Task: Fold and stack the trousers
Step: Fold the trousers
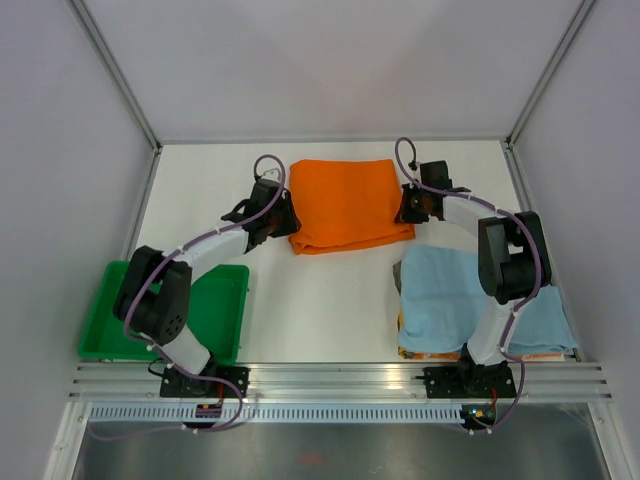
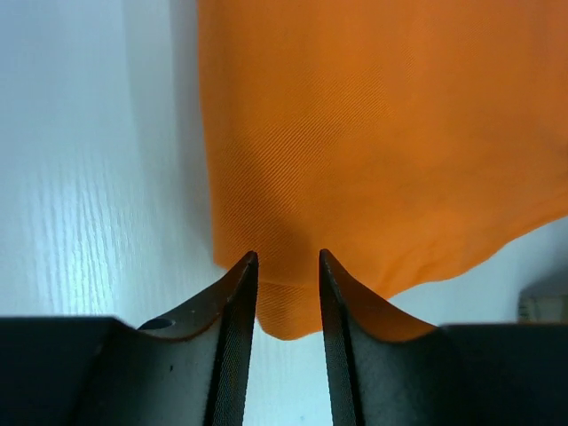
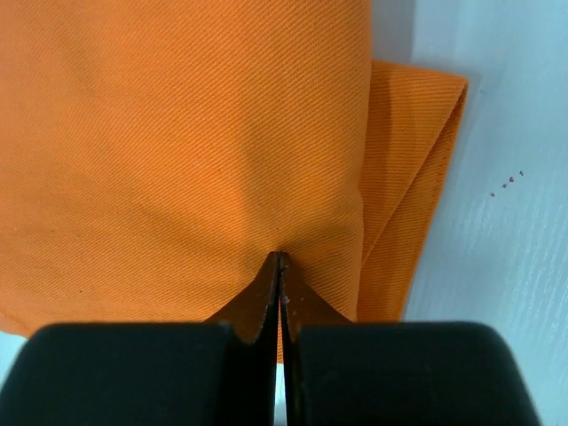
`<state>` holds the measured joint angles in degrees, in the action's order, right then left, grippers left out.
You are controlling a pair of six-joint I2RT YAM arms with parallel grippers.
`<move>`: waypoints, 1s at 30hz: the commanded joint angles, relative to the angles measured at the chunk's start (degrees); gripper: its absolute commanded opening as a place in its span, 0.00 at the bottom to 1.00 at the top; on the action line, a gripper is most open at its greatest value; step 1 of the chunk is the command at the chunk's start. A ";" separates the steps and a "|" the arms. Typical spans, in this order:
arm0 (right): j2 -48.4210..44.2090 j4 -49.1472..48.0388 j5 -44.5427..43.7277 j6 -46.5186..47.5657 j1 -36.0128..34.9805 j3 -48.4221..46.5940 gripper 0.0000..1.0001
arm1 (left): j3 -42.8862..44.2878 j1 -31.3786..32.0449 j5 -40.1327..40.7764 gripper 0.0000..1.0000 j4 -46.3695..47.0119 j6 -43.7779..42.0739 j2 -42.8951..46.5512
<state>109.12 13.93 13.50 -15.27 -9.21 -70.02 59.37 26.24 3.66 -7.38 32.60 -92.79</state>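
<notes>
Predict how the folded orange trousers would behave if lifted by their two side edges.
Probably floppy: the trousers pucker where the right end effector pinches them. Held only at the sides, the middle would likely sag. The folded layers showing at one edge look loose, so they may slide apart.

Passable-looking table [image 1: 320, 300] between green tray [image 1: 220, 310], blue cloth [image 1: 445, 290] and trousers [image 1: 345, 205].

Left arm: extended forward and inward. The left gripper [image 2: 288, 259] points down, jaws parted by a narrow gap (fingers [image 2: 238, 302] roughly parallel). Right arm: elbow raised, forearm reaching forward and inward. The right gripper [image 3: 280, 257] points down, jaws fully closed, tips meeting.
</notes>
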 commanded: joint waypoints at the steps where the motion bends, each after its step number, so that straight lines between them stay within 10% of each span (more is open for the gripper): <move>1: 1.18 -0.14 -4.09 0.24 -0.02 2.43 0.00 | -3.99 0.39 -1.73 0.37 6.06 3.69 -3.79; 10: -2.33 4.16 -1.39 -0.20 -0.36 -2.12 0.02 | -10.58 1.27 -3.40 0.37 7.02 4.23 -1.70; 17: -6.12 5.49 2.06 -1.61 -10.36 -14.08 0.44 | -14.46 1.62 -2.87 0.56 8.78 4.05 5.60; 30: 18.65 -3.29 -1.18 -13.55 -24.80 -32.01 0.61 | -15.52 1.62 0.47 0.56 14.85 4.23 4.38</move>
<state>122.28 11.49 14.46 -23.51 -33.63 -99.77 42.78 27.75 3.03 3.42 35.83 -87.18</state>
